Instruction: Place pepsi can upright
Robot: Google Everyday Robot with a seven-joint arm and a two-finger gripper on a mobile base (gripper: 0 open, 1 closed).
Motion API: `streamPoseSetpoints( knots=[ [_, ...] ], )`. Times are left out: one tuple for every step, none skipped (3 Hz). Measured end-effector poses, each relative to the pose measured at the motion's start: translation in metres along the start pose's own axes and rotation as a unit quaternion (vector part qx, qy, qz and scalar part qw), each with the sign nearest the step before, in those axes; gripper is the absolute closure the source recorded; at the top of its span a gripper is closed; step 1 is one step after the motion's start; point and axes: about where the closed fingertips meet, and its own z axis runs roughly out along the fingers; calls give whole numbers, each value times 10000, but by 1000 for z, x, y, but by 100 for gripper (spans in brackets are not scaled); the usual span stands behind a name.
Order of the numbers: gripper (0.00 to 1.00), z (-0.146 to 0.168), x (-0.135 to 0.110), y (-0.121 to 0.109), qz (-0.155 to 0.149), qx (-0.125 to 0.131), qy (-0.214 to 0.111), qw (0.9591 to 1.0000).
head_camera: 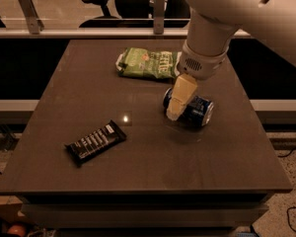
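Observation:
The pepsi can (pixel 197 110) is dark blue with silver ends. It lies on its side on the right half of the dark table (pixel 138 152). My gripper (pixel 179 100) comes down from the white arm at the upper right and sits right at the can's left end, covering part of it. The part of the gripper behind the can is hidden.
A green snack bag (pixel 148 63) lies flat just behind the can, near the table's back edge. A black wrapped bar (pixel 95 142) lies at the front left. The table's right edge is close to the can. A rail and chairs stand behind the table.

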Motion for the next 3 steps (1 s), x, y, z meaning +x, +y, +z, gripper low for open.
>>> streamPoseSetpoints(
  knots=[
    [0,8,-8,3,-113,-186,-20,9998],
    [0,13,-13,6,-149,-285,-40,9995],
    [0,13,-13,6,-151,-290,-40,9995]
  ],
)
